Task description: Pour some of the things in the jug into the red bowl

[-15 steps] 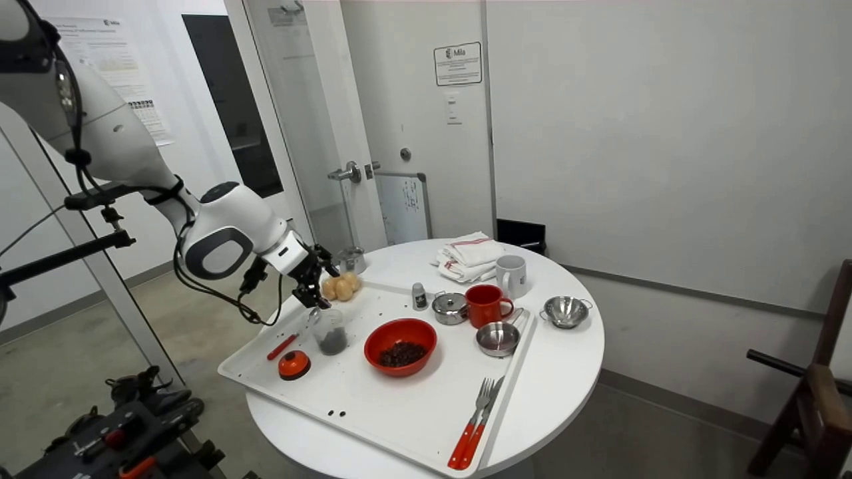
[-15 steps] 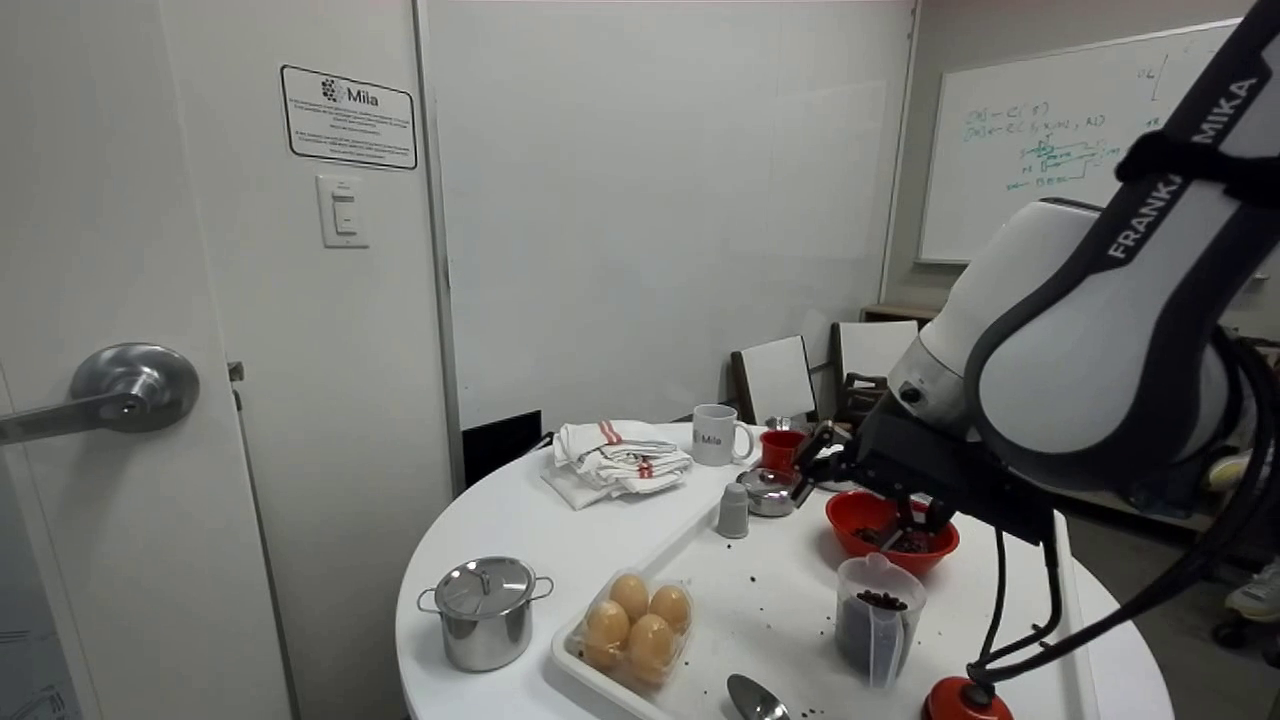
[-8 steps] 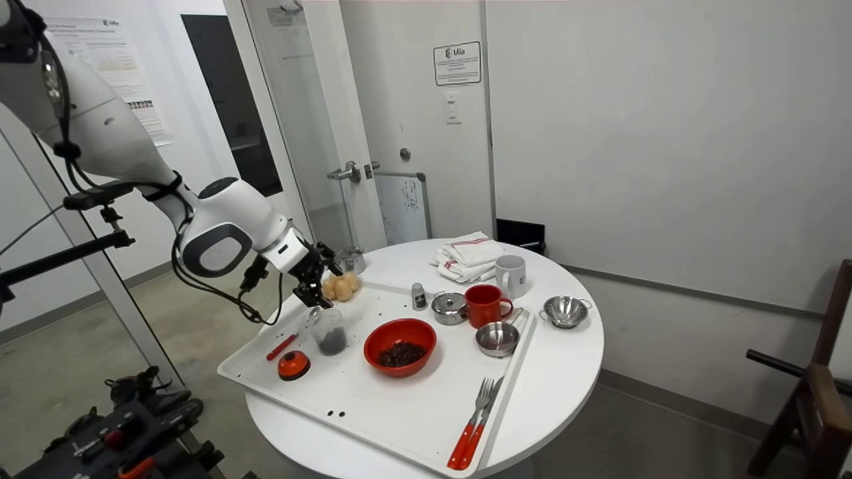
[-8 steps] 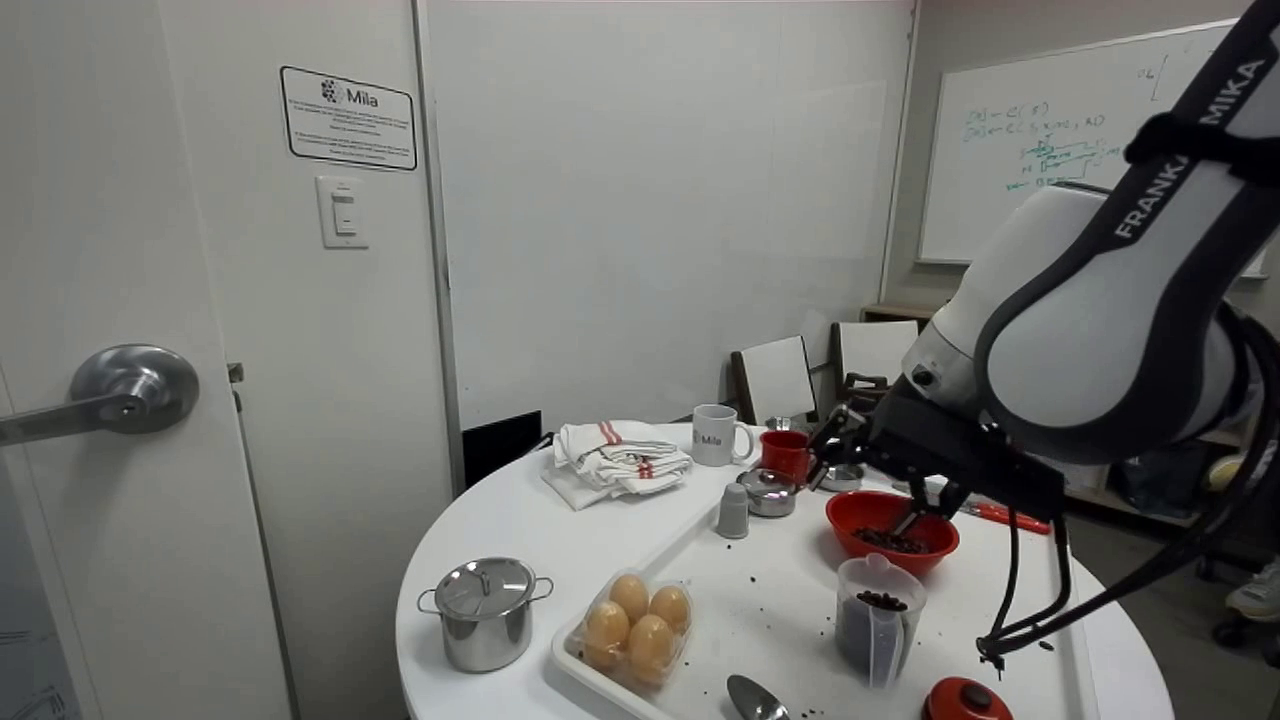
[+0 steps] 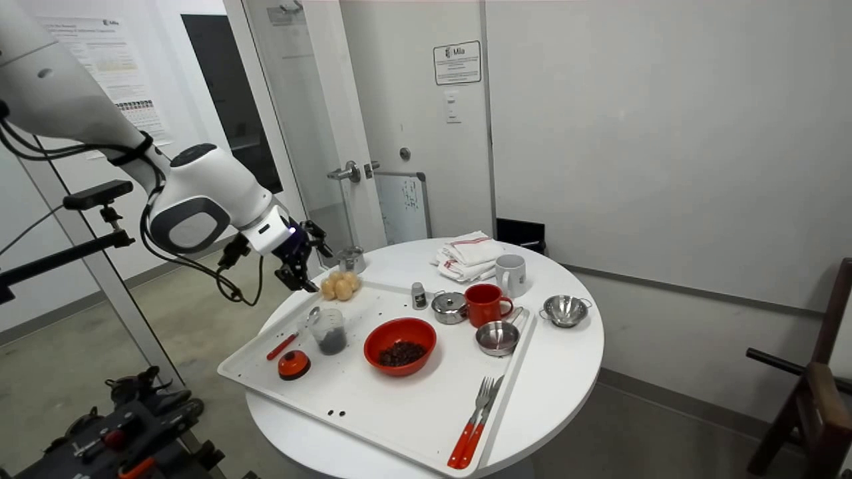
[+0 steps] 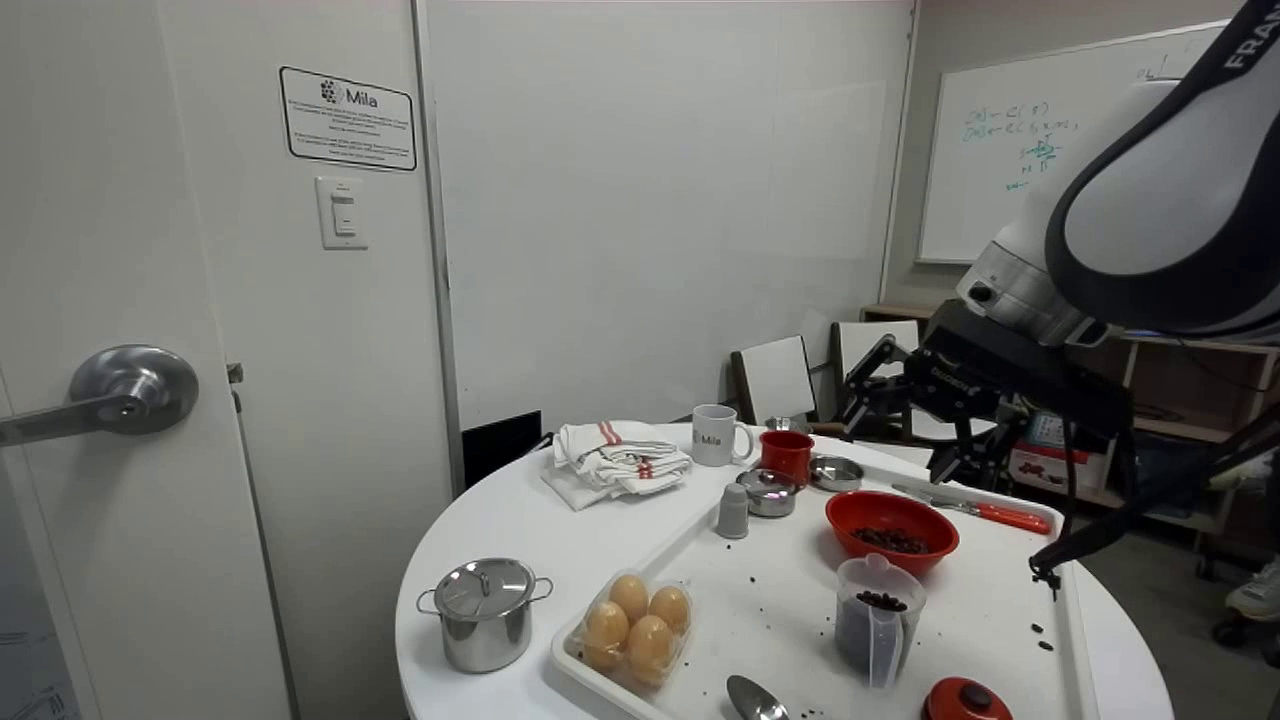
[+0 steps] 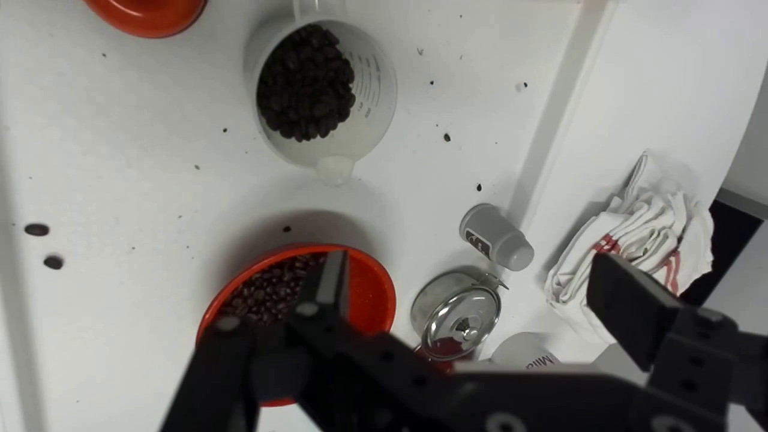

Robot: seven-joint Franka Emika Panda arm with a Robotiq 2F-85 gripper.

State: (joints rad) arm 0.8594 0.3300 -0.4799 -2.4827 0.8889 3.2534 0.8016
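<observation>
I have the gripper [image 5: 322, 273] hanging in the air, its fingers [image 7: 627, 303] spread wide with nothing between them. The jug [image 7: 363, 120] stands upright on the tray [image 5: 386, 406], lower than the gripper and apart from it, its spout [image 7: 335, 170] towards the bowl [image 5: 389, 334], its handle [image 7: 321, 7] opposite. In the wrist view the jug sits outside the finger gap, and its spout-to-handle line runs across the finger spread, so I reckon a grip on its sides would suit. Beans [image 7: 306, 84] lie in both jug and bowl; I judge one pour likely done, and another would mean coming down and over first.
</observation>
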